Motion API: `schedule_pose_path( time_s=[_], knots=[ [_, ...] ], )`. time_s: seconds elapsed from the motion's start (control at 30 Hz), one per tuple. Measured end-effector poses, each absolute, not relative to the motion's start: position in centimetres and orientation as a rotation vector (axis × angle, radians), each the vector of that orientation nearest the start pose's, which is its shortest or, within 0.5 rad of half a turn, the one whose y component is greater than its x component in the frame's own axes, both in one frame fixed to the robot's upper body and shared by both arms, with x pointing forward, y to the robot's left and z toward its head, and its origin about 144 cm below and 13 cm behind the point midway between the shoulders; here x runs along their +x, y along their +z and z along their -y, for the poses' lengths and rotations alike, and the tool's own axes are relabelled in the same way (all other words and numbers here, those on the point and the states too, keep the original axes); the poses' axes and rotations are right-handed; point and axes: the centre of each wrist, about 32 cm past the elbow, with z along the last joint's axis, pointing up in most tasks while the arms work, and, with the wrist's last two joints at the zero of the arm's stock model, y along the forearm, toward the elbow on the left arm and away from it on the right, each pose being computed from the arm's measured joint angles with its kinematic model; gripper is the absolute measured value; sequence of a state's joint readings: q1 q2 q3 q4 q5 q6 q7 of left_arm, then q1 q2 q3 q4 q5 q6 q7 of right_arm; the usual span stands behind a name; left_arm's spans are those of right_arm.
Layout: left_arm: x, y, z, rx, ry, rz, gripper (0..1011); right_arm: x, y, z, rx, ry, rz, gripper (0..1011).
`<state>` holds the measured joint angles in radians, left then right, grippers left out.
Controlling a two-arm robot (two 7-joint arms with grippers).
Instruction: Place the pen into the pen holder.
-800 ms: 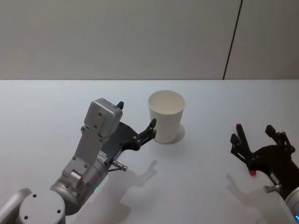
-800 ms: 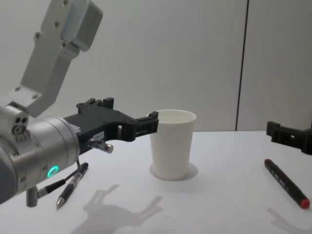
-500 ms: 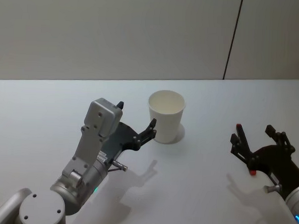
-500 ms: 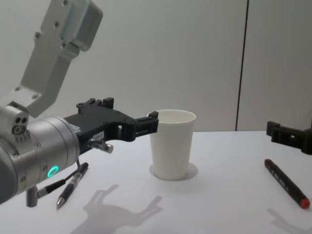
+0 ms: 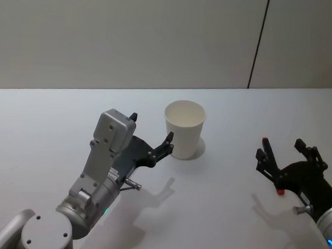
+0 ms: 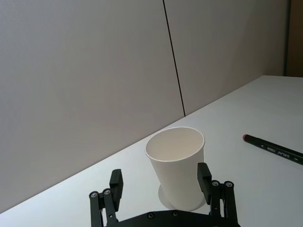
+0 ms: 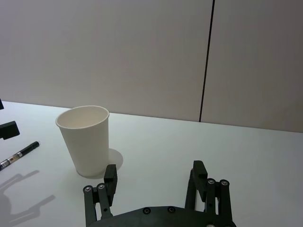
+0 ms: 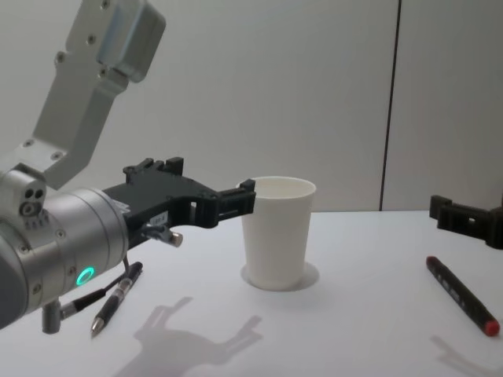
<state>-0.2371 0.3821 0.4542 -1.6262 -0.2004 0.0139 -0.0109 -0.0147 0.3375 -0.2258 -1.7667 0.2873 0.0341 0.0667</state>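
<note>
Approach stage, apparently, nothing grasped; left gripper [image 5: 152, 127] released and empty at 8 o'clock of the pen holder [image 5: 184, 131]; right gripper [image 5: 282, 145] spread above the red-ended pen [image 8: 460, 294], lying flat at the holder's 4 o'clock, long axis 10-to-4 in the chest view, red end at 4; next move likely: descend, clamp mid-barrel.

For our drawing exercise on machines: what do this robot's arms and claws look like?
The left arm and right arm are silver-grey rounded metal; the left shows a green ring light. The left claw and right claw are black, two-fingered, with silver screws.
</note>
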Motion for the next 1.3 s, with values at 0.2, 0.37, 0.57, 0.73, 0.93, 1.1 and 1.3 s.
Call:
schedule_pose_path(
  time_s=[0.2, 0.37, 0.57, 0.73, 0.93, 1.1, 1.3],
  knots=[
    [49.2, 120.44, -19.84, 0.061, 1.124, 0.268, 1004, 44.33, 118.87, 23.71, 0.026, -1.229, 0.075, 1002],
    [49.2, 120.44, -19.84, 0.061, 1.124, 0.268, 1004, 44.33, 118.87, 23.71, 0.026, -1.23, 0.075, 1001],
    [49.2, 120.44, -19.84, 0.061, 1.124, 0.268, 1004, 44.33, 118.87, 23.71, 0.026, -1.23, 0.075, 1002],
    [49.2, 120.44, -19.84, 0.061, 1.124, 0.268, 1004, 44.33, 118.87, 23.71, 0.026, -1.23, 0.075, 1002],
    [49.2, 120.44, -19.84, 0.061, 1.124, 0.268, 1004, 44.33, 118.87, 23.71, 0.026, -1.23, 0.075, 1002],
    [49.2, 120.44, -19.84, 0.061, 1.124, 0.268, 1004, 44.33, 118.87, 23.71, 0.026, -1.23, 0.075, 1002],
    [49.2, 120.44, -19.84, 0.061, 1.124, 0.267, 1004, 44.33, 118.87, 23.71, 0.026, -1.229, 0.075, 1001]
  ],
)
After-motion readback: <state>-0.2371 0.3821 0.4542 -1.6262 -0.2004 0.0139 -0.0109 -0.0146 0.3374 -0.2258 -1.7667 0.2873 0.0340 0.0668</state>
